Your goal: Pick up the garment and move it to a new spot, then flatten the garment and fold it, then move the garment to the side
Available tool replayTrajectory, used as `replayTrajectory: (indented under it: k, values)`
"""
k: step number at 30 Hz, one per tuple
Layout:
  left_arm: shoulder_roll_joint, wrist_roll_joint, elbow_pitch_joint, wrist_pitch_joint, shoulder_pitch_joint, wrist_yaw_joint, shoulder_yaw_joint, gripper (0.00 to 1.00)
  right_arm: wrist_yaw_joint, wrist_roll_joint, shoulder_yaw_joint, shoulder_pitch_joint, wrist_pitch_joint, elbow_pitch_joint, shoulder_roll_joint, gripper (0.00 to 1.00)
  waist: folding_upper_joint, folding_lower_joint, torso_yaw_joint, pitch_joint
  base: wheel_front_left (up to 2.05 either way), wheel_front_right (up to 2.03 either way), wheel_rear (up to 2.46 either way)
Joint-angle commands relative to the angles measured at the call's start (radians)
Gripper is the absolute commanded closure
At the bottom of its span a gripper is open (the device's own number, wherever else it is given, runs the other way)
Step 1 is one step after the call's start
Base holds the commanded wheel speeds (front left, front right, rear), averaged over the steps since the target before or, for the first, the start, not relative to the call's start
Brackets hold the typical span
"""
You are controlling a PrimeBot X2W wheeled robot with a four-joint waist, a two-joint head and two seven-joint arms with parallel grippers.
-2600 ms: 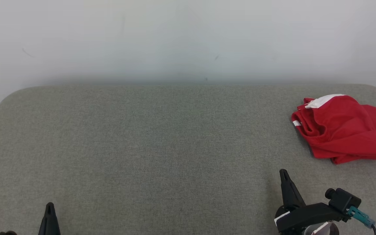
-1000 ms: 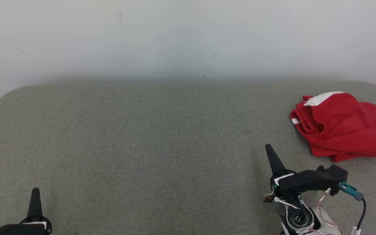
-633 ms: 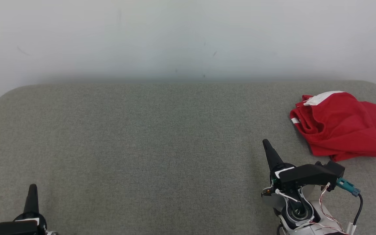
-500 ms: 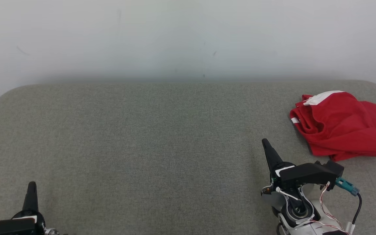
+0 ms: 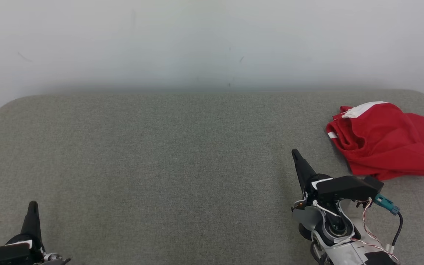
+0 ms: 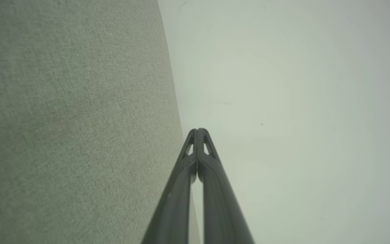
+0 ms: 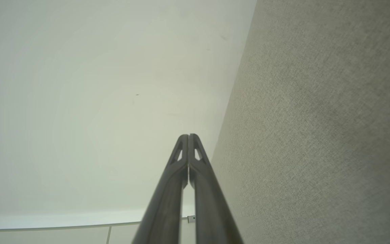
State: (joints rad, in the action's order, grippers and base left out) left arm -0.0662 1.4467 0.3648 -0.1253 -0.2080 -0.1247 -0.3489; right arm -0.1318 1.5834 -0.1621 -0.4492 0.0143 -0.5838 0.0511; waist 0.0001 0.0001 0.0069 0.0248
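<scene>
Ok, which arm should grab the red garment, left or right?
Right. The right fingers lie close to the red garment; the left fingers are far across the grey table. Both pairs are shut, so they'd need opening first.

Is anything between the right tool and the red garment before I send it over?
Nothing visible. Bare grey table lies between the right tool, which is shut, and the garment crumpled at the table's right end. The two are apart, not touching.
</scene>
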Motion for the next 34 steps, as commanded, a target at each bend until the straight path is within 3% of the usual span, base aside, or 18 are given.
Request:
replayTrajectory:
  k: [1,16,34]
  values:
    - [-0.005,0.029,0.001,-0.009,-0.021,-0.008,-0.006,1.0,0.002,0.027,-0.004,-0.016,0.005,-0.005,-0.001,1.0,-0.0001,-0.0001,0.0,0.0,0.0,0.0,0.0]
    - [-0.007,0.127,0.013,-0.035,-0.041,-0.007,-0.024,1.0,0.002,0.13,-0.015,-0.049,0.025,-0.032,-0.002,1.0,-0.0001,-0.0001,-0.003,0.003,0.0,0.0,0.0]
    - [-0.008,0.125,0.013,-0.032,-0.038,-0.007,-0.021,1.0,0.002,0.126,-0.015,-0.049,0.025,-0.03,-0.002,1.0,-0.0001,-0.0001,-0.003,0.003,0.0,0.0,0.0]
